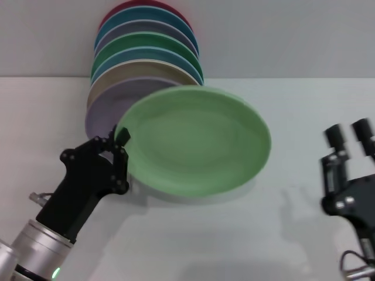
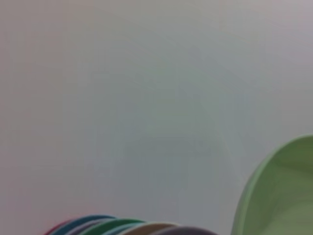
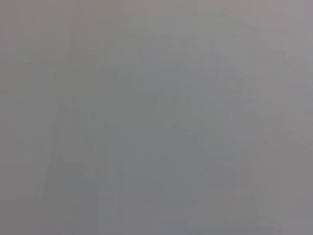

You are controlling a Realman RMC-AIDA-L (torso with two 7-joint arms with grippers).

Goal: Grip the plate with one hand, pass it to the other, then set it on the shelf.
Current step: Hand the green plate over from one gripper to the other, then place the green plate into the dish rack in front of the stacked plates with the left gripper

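Your left hand (image 1: 120, 140) grips the plate (image 1: 196, 140); next, stand it on edge in front of the purple plate.

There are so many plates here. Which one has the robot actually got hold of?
The light green plate, out in front of the row. The left gripper pinches its rim, while the other plates stand stacked on edge behind it, untouched.

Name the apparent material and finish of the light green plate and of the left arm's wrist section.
Round pastel-green plate: probably matte plastic or melamine, since it shows soft shading and no sharp glare. Left arm's silver-grey wrist section: looks like brushed metal with a dull sheen, below the black left tool clamping the rim.
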